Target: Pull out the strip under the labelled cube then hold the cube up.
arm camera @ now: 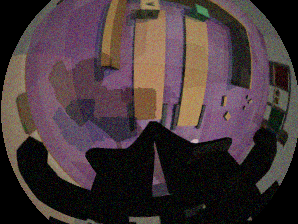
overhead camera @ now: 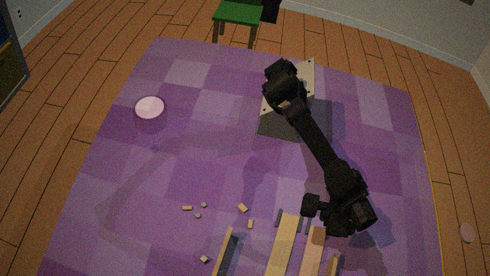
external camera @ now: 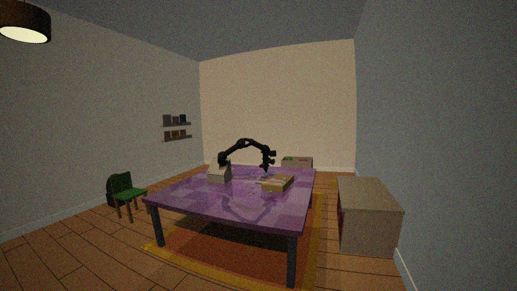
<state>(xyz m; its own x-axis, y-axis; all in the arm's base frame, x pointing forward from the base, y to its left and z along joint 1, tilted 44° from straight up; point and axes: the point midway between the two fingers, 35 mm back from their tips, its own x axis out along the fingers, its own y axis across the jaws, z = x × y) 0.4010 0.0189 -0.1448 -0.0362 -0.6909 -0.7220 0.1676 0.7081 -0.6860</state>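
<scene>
Several tan strips lie side by side at the near edge of the purple table: a wide one point(overhead camera: 284, 244) point(arm camera: 148, 50), one to its right point(overhead camera: 313, 253) point(arm camera: 194, 63), and a narrow one further left point(overhead camera: 223, 244) point(arm camera: 115, 26). In the wrist view a small green cube point(arm camera: 200, 10) sits at the far end of the right strip, and a pale cube point(arm camera: 148, 4) sits at the far end of the middle one. I cannot read any label. My gripper point(arm camera: 152, 124) point(external camera: 265, 168) is shut and low over the near ends of the strips. In the top view the wrist hides its fingers.
Small tan blocks point(overhead camera: 242, 207) point(overhead camera: 186, 207) and grey discs point(overhead camera: 203, 204) lie left of the strips. Dark short posts point(overhead camera: 278, 217) stand at the strip ends. A pink disc point(overhead camera: 149, 107) lies far left. The arm's base plate point(overhead camera: 306, 73) is at the back. A green chair point(overhead camera: 238, 13) stands beyond the table.
</scene>
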